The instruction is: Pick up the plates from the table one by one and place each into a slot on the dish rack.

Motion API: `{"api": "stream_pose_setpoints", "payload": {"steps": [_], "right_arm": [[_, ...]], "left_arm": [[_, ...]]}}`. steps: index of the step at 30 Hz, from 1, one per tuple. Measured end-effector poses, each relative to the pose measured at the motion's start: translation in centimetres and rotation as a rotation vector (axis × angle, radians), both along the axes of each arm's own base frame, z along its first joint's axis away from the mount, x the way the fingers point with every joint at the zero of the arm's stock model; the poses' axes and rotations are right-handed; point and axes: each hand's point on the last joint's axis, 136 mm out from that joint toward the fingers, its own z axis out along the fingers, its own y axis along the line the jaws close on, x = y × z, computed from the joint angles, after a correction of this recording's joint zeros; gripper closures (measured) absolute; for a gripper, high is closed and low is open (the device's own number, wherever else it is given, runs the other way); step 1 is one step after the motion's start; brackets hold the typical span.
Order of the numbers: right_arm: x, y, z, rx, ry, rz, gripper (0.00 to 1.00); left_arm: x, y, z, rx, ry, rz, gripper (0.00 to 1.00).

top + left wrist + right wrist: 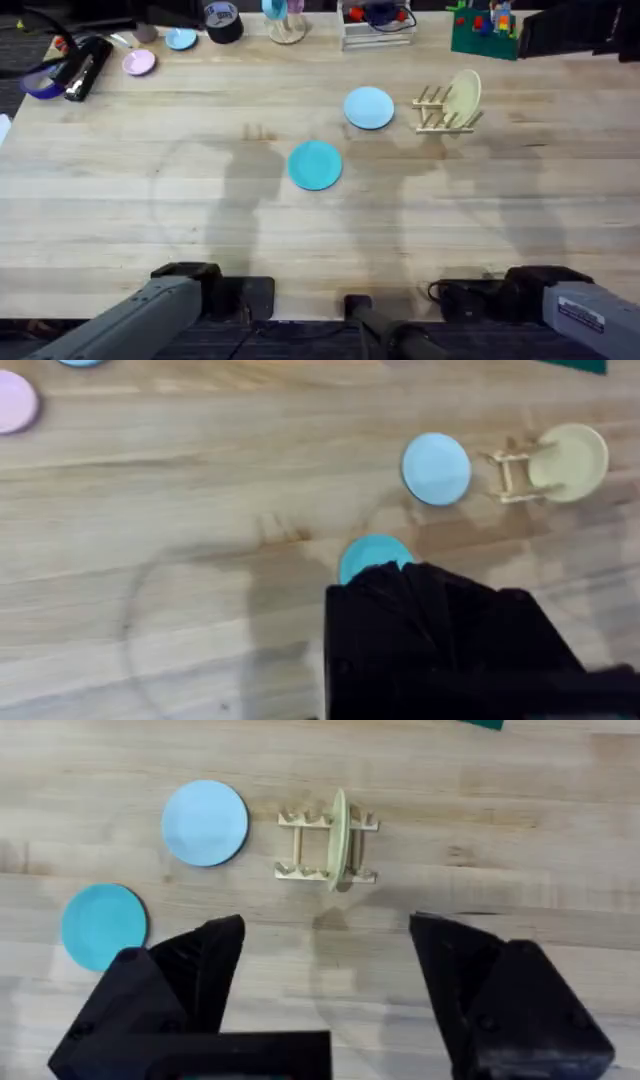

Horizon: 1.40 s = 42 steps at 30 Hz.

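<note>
On the table (120, 200), seen from overhead, the teal plate (315, 164) lies flat near the middle. The pale sky blue plate (369, 108) lies flat at about 1 o'clock from it, close but not touching. The dish rack (440, 112) stands at 3 o'clock from the pale plate, just beside it. A cream plate (464, 96) stands upright in one slot of the rack, at its far right end; the other slots are free.

Both grippers are at the top of the overhead view, well apart from the plates. The left gripper (150, 305) is at the upper left and the right gripper (560, 300) at the upper right.

In the right wrist view the right gripper (325, 990) has its black fingers (200, 970) spread wide, with bare wood between them and nothing held. It hangs above the table, and the rack with the cream plate lies ahead of the gap between the fingers. Both task plates lie off to the side of one finger.

In the left wrist view the left gripper (440, 640) appears as one dark mass, with its fingers pressed together. The teal plate (372, 556) is partly hidden behind this mass. The pale plate (436, 468) and the rack (512, 470) lie farther away.
</note>
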Motion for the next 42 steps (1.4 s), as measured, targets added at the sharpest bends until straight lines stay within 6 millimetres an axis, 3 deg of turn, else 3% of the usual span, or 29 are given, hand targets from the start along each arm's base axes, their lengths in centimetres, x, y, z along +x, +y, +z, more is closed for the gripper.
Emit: {"api": "stream_pose_setpoints", "payload": {"steps": [6, 16, 23, 30, 42], "right_arm": [[0.0, 0.0, 0.0, 0.000, 0.000, 0.000, 0.007], [0.0, 0.0, 0.0, 0.000, 0.000, 0.000, 0.007], [0.0, 0.0, 0.0, 0.000, 0.000, 0.000, 0.007], [0.0, 0.0, 0.0, 0.000, 0.000, 0.000, 0.007], [0.0, 0.0, 0.0, 0.000, 0.000, 0.000, 0.007]], "left_arm": [[-0.4, -1.5, -2.5, -0.069, 0.154, -0.063, 0.959], [1.1, -2.9, -7.9, -0.135, 0.304, -0.130, 0.958], [0.2, -4.2, -13.5, -0.206, 0.401, -0.182, 0.958], [-0.3, -5.6, -17.7, -0.296, 0.426, -0.234, 0.958], [-0.5, -6.3, -22.1, -0.349, 0.507, -0.246, 0.958]]}}
